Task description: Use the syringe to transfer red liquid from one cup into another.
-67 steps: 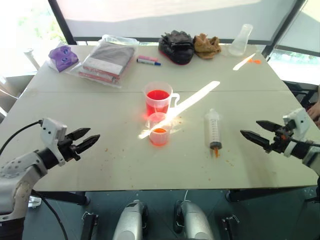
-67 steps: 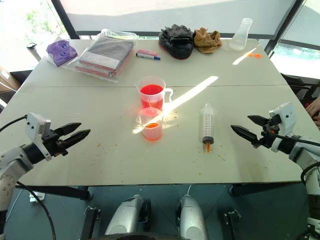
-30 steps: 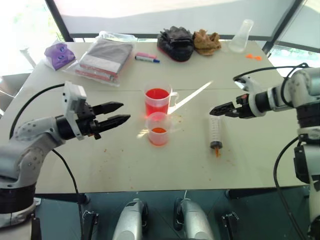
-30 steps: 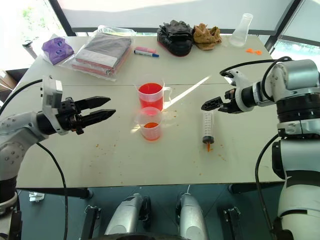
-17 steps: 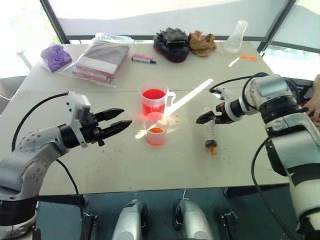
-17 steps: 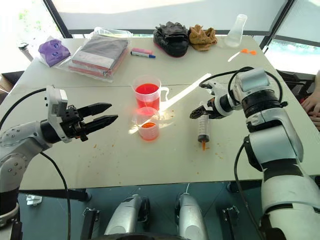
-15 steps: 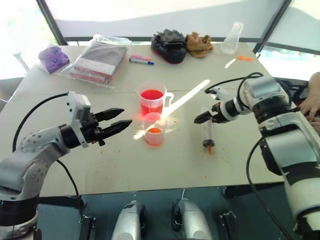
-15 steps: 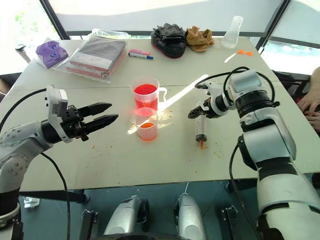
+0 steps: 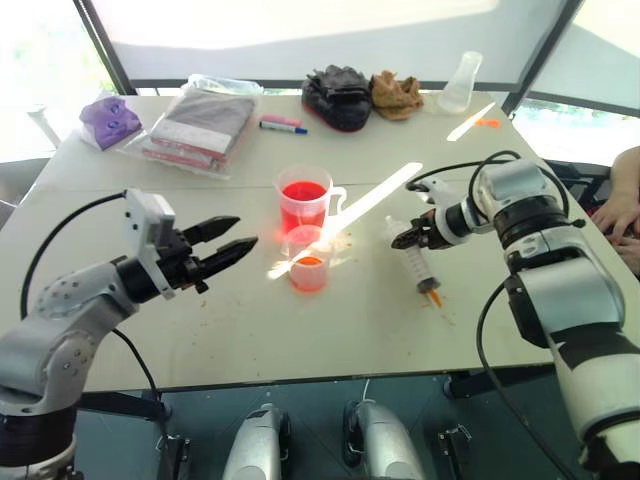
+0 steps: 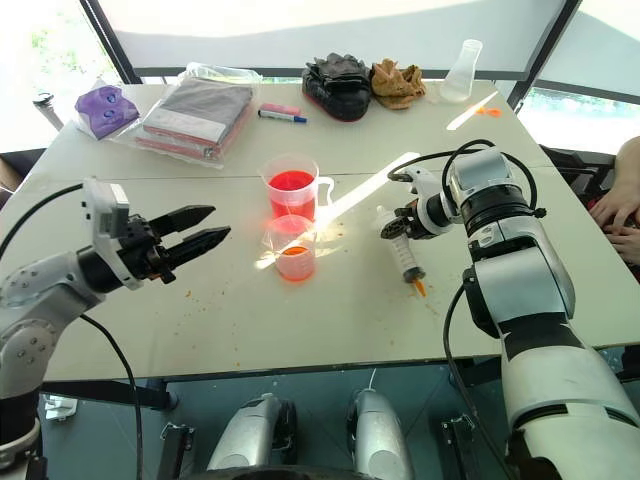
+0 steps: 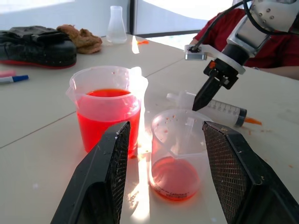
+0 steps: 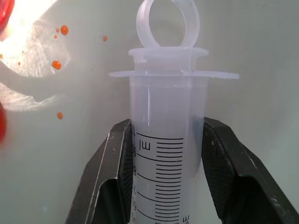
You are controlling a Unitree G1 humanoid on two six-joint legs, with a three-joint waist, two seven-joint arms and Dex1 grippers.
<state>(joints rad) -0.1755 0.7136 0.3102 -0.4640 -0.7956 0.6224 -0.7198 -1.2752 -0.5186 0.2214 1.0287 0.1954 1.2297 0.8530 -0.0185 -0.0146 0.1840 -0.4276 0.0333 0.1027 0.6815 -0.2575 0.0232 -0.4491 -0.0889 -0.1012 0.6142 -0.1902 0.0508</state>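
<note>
The syringe [image 9: 420, 265] lies on the table right of the cups, orange tip toward the near edge. My right gripper [image 9: 400, 239] is shut on the syringe, its fingers [image 12: 117, 172] pressed on both sides of the barrel [image 12: 166, 140] just below the white plunger ring. The taller handled cup [image 9: 305, 200] holds the red liquid [image 9: 303, 190]. In front of it and close by stands the short cup [image 9: 308, 268] with a little red liquid at its bottom. My left gripper [image 9: 245, 232] hovers open left of the cups, pointing at them, holding nothing.
Along the far edge lie a clear flask [image 9: 458, 83], dark and brown gloves [image 9: 338, 96], a marker [image 9: 283, 124], a bagged packet [image 9: 205, 122] and a purple object [image 9: 105, 118]. A person's arm [image 9: 622, 190] rests at the table's right side. Orange drops spot the tabletop.
My right gripper came down onto the syringe and shut on its barrel; the syringe has swung so its tip points more to the right. The left gripper stays open, nearly still.
</note>
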